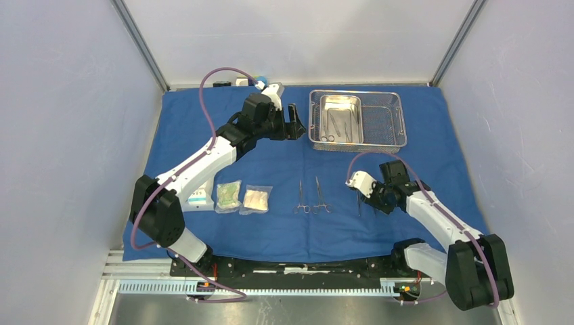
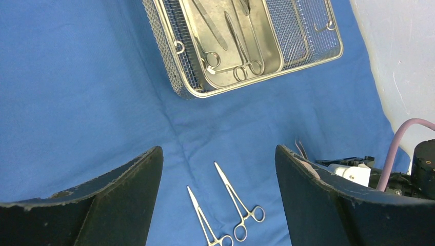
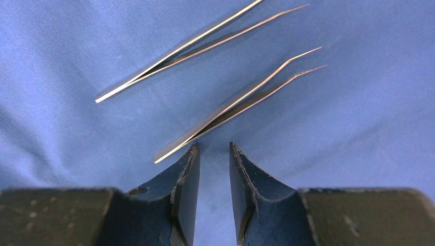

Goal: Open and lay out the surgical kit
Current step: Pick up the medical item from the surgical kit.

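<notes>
The blue cloth wrap [image 1: 443, 152] lies spread flat. At the back right stands the steel mesh tray [image 1: 384, 125] [image 2: 300, 36]; its inner pan [image 1: 340, 103] [image 2: 268, 31] holds several slim instruments. Two ring-handled forceps [image 1: 302, 198] [image 2: 232, 193] lie side by side at the front middle. Three small packets [image 1: 229, 196] lie front left. My left gripper [image 1: 296, 123] [image 2: 218, 148] hangs wide open and empty, left of the tray. My right gripper [image 1: 374, 201] [image 3: 214, 146] is low over the cloth, jaws slightly apart with only cloth between them. Bent tweezers [image 3: 231, 105] lie just past its left fingertip, another bent pair beyond.
Grey enclosure walls [image 1: 61, 135] close in the left, right and back. Small objects [image 1: 240, 82] sit at the back edge beyond the cloth. A metal rail [image 1: 284, 271] with the arm bases runs along the front. Purple cables [image 1: 216, 74] loop off both arms.
</notes>
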You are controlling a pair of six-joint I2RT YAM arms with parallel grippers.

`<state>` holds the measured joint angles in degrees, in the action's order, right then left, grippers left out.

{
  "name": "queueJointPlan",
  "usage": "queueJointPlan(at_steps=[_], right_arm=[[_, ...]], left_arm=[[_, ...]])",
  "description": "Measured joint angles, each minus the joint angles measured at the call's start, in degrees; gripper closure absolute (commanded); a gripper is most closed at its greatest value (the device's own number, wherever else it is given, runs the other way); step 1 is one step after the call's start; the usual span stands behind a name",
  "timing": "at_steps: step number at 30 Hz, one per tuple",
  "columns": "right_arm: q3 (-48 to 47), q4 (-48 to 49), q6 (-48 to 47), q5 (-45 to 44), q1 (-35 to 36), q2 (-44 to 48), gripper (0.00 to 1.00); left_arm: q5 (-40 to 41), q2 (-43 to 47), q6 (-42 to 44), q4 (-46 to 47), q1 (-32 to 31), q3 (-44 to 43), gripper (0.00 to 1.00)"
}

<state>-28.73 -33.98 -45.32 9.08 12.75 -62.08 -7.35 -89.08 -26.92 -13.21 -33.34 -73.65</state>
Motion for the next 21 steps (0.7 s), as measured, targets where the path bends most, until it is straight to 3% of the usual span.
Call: queueJointPlan(at_steps=[21], right_arm=[[0.0,0.3,-1.0,3.7,0.0,-1.0,0.67]], left_arm=[[0.8,0.9,0.0,0.0,0.0,0.6,0.13]])
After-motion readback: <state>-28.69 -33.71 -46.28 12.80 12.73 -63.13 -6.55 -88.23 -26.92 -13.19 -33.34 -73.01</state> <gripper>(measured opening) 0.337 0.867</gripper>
